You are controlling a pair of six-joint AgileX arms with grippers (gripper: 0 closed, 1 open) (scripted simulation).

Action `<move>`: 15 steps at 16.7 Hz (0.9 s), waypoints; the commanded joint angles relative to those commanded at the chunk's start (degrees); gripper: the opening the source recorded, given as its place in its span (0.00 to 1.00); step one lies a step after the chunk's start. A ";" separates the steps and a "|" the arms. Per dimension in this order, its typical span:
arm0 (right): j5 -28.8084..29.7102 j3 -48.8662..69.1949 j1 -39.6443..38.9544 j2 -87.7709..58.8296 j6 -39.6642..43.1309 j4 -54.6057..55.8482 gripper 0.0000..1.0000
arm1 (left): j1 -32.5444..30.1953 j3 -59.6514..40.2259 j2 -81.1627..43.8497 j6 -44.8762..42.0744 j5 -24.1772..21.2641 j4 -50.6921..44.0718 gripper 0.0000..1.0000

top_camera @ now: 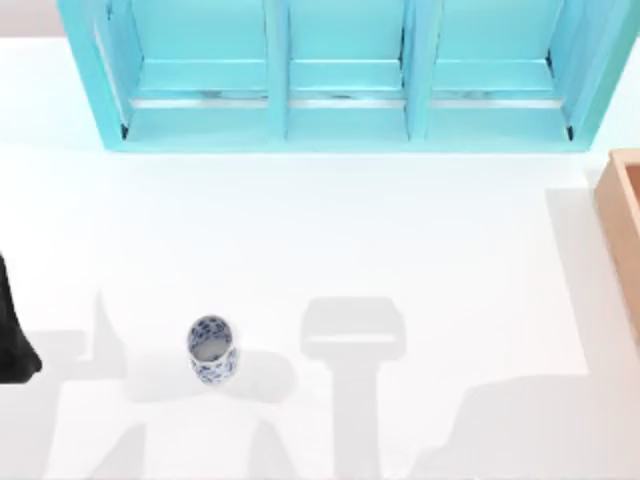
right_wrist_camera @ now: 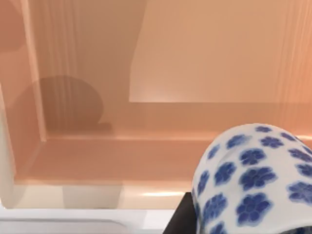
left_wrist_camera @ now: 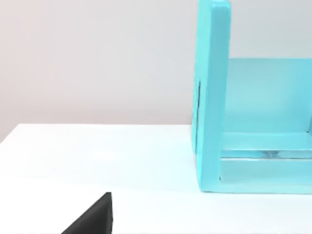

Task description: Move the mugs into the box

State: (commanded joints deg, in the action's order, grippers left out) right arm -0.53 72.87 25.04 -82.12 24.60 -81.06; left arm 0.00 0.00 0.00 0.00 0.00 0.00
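One mug [top_camera: 208, 350], white with blue flowers, stands upright on the white table at the front left, with nothing touching it. My left arm [top_camera: 12, 335] is parked at the table's left edge, well left of that mug; a dark tip of its finger [left_wrist_camera: 92, 222] shows in the left wrist view. In the right wrist view a second mug [right_wrist_camera: 253, 180] hangs close to the camera over the tan box's inside [right_wrist_camera: 146, 156], beside a dark finger [right_wrist_camera: 181, 220] of my right gripper. The mug's round shadow falls on the box's inner wall. The box's rim [top_camera: 625, 225] shows at the table's right edge.
A large turquoise shelf unit [top_camera: 345, 80] with three bays spans the back of the table, and its end wall [left_wrist_camera: 212, 97] stands ahead of the left wrist camera. White tabletop lies between the standing mug and the box.
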 joint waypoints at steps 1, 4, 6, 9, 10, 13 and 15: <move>0.00 0.00 0.00 0.00 0.00 0.00 0.00 | 0.00 0.00 0.00 0.00 0.00 0.00 1.00; 0.04 -0.64 -0.36 -0.17 -0.16 1.09 0.00 | 0.00 0.00 0.00 0.00 0.00 0.00 1.00; 0.02 -3.64 -0.39 -0.14 -0.25 3.94 0.00 | 0.00 0.00 0.00 0.00 0.00 0.00 1.00; 0.02 -8.95 -0.41 -0.22 -0.34 9.61 0.00 | 0.00 0.00 0.00 0.00 0.00 0.00 1.00; 0.01 -11.02 -0.42 -0.28 -0.36 11.50 0.00 | 0.00 0.00 0.00 0.00 0.00 0.00 1.00; 0.00 -14.21 -0.39 -0.56 -0.40 14.78 0.00 | 0.00 0.00 0.00 0.00 0.00 0.00 1.00; 0.00 -14.28 -0.39 -0.57 -0.39 14.85 0.00 | 0.00 0.00 0.00 0.00 0.00 0.00 1.00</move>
State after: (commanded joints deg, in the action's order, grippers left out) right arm -0.53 58.59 24.66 -82.69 24.20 -66.20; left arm 0.00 0.00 0.00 0.00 0.00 0.00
